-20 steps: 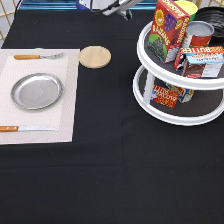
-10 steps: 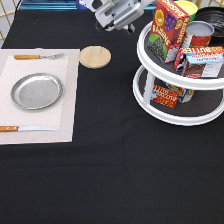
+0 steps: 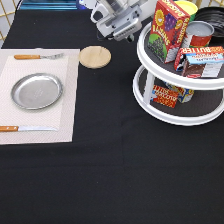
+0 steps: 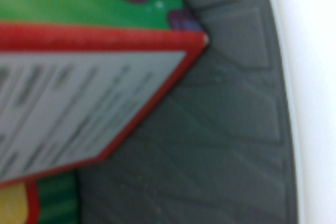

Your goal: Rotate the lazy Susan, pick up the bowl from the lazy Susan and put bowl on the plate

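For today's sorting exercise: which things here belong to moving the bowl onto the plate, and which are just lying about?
Part of the job:
- bowl, on the lazy Susan's top tier
- lazy Susan
- plate, bare
- pincer, near the lazy Susan's top tier

Just lying about:
- wooden coaster
- fork
- knife
- placemat
- red box
- can
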